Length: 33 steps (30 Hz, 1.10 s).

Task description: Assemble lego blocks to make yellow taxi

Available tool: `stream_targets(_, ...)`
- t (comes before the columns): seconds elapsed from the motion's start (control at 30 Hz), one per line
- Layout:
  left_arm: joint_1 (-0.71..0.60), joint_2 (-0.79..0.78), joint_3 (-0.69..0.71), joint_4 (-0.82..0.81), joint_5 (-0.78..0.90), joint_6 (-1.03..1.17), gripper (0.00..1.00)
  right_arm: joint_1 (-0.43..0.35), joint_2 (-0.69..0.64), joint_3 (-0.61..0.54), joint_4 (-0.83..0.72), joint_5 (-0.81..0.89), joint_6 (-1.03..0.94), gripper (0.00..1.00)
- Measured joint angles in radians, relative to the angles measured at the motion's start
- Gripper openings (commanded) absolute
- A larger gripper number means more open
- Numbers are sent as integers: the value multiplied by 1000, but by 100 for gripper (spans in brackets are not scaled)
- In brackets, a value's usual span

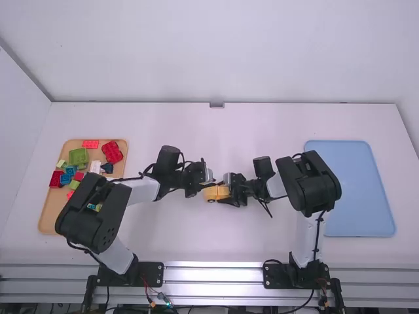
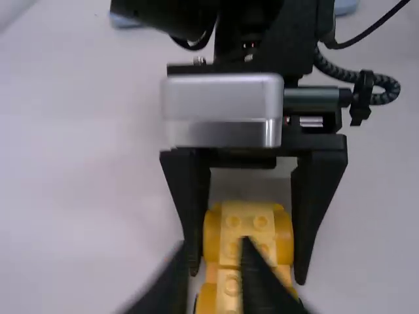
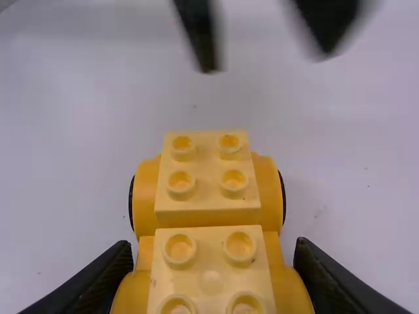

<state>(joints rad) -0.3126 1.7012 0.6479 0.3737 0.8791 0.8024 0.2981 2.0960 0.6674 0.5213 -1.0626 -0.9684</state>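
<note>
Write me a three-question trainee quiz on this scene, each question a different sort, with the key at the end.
1. True or false: the left gripper has its fingers nearly closed.
2. Multiple choice: what grips the yellow taxi body?
a) the left gripper
b) the right gripper
c) a person's hand
3. Fill the blank: in the high view, the tan tray of loose blocks lies on the ____ side of the table.

Key: 1 true; 2 b; 3 left
</note>
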Motion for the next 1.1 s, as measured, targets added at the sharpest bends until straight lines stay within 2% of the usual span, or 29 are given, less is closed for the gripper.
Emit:
stream_targets(0.27, 0, 85, 0, -26, -16, -18, 2, 0, 0, 0, 0, 0, -3, 59)
stream_targets(0.57, 0, 89, 0, -38, -19, -21, 2, 0, 0, 0, 2, 0, 0, 59)
stream_targets(0.8, 0, 152, 29, -24, 56, -21, 2, -2, 0, 0, 1, 0, 0, 59)
stream_targets(1.1, -2, 148, 48, -81, 13, -23, 2, -3, 0, 0, 5, 4, 1, 60)
